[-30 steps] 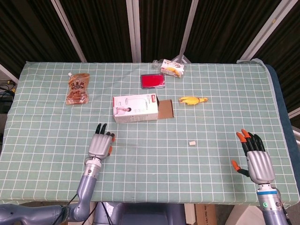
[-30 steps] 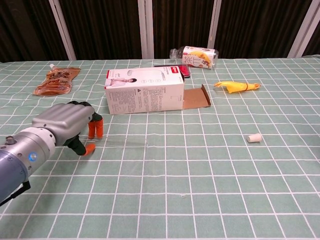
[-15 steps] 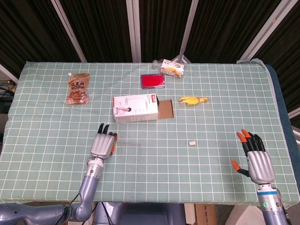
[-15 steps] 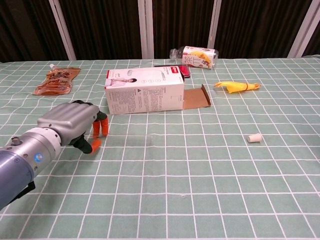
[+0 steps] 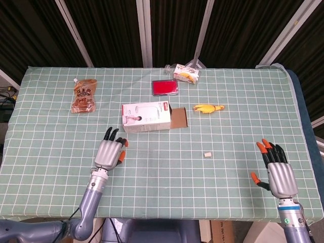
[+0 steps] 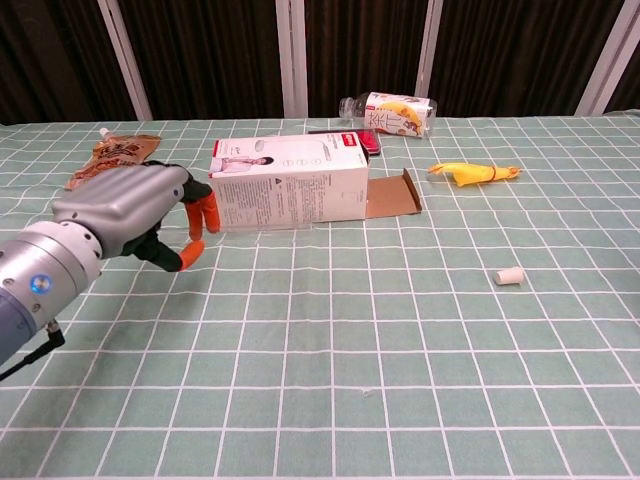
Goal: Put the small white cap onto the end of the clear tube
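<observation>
Since the cap (image 5: 207,154) lies alone on the cloth (image 5: 238,116) between my two hands, I think I am at the start, with nothing joined yet. My left hand (image 6: 130,212) hangs near the box (image 6: 290,185), fingers bent in. I cannot tell if it holds the tube, which I cannot see. My right hand (image 5: 277,171) is bare, fingers apart. Next, I think, it must reach over and pinch the cap
</observation>
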Tool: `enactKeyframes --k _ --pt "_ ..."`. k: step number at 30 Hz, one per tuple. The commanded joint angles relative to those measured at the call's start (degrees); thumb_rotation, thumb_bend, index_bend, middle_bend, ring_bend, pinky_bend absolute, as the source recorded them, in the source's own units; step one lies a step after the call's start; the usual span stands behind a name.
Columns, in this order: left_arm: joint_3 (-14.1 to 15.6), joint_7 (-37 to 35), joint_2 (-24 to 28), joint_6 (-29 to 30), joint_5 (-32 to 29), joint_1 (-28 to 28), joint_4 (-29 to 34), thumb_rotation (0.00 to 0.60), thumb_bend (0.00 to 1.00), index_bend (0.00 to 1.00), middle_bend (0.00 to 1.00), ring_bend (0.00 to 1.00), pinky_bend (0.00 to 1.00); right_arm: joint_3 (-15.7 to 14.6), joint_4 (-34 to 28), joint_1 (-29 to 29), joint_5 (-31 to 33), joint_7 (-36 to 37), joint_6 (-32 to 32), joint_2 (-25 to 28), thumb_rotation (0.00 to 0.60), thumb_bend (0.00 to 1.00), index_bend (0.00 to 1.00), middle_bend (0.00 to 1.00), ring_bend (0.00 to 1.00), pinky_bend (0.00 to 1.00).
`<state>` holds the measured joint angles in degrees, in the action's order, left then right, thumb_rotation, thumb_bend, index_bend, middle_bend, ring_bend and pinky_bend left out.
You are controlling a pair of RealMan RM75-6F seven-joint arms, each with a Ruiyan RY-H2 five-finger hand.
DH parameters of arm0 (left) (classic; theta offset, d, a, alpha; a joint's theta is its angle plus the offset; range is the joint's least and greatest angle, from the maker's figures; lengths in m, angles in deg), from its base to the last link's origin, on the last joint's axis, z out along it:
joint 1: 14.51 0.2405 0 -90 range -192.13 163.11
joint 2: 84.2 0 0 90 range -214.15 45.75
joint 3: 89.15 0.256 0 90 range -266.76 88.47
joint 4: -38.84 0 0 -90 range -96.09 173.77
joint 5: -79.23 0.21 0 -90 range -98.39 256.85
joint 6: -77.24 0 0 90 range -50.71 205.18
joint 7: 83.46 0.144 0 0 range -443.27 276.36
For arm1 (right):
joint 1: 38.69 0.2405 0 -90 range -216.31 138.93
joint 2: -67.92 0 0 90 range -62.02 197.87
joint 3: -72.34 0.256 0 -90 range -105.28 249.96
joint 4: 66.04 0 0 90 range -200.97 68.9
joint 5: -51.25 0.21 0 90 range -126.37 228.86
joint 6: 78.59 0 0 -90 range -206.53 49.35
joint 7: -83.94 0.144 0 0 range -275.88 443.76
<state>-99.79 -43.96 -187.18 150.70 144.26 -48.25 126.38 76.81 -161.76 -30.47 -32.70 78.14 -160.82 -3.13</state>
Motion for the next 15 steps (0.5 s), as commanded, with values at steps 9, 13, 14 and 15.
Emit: enactKeyframes --k 9,13,14,15 --pt "-3.6 -3.6 9.6 1.5 3.3 0.4 10.5 0.6 0.71 0.5 0.5 0.1 0.0 2.6 -1.9 5.4 3.1 -8.9 6.5 -3.9 0.6 0.32 0.28 0.18 0.17 0.0" --pt "-4.4 -3.8 12.5 1.4 3.5 0.4 13.5 0.6 0.71 0.5 0.5 0.1 0.0 3.5 -1.7 8.6 5.2 -13.0 10.6 -6.3 0.6 0.32 0.31 0.19 0.17 0.0" --pt "-4.5 -3.8 13.2 1.4 3.5 0.3 14.2 0.6 0.71 0.5 0.5 0.1 0.0 3.7 -1.3 9.7 5.6 -14.2 11.9 -7.1 0.6 0.32 0.32 0.2 0.17 0.0" --pt "-4.6 -3.8 13.7 1.3 3.5 0.3 14.7 0.6 0.71 0.5 0.5 0.1 0.0 3.8 -0.8 10.7 6.1 -15.2 13.2 -7.9 0.6 0.32 0.33 0.2 0.17 0.0"
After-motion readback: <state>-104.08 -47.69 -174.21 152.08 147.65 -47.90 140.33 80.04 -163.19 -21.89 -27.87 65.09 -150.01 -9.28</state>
